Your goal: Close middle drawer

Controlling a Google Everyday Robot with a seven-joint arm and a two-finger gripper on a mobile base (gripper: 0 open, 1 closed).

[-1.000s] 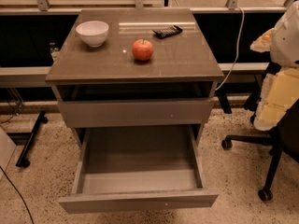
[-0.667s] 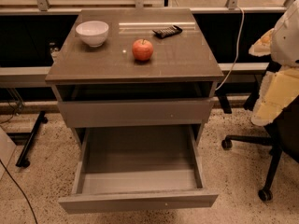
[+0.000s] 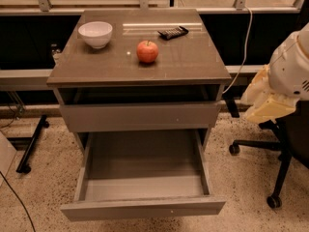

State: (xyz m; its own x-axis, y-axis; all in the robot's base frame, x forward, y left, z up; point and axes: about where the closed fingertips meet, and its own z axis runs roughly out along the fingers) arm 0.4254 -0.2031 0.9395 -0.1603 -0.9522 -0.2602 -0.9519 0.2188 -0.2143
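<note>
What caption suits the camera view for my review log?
Middle drawer stands wide open, empty; bowl and apple on cabinet top; robot arm at frame's right edge, gripper in view.

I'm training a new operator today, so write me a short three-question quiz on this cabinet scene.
1. True or false: the middle drawer is pulled out and empty.
2. Which fruit sits on the cabinet top? A) banana B) red apple C) orange
3. Fill in: the gripper is ___ view, at the right edge.
Key: 1 false; 2 B; 3 in.
</note>
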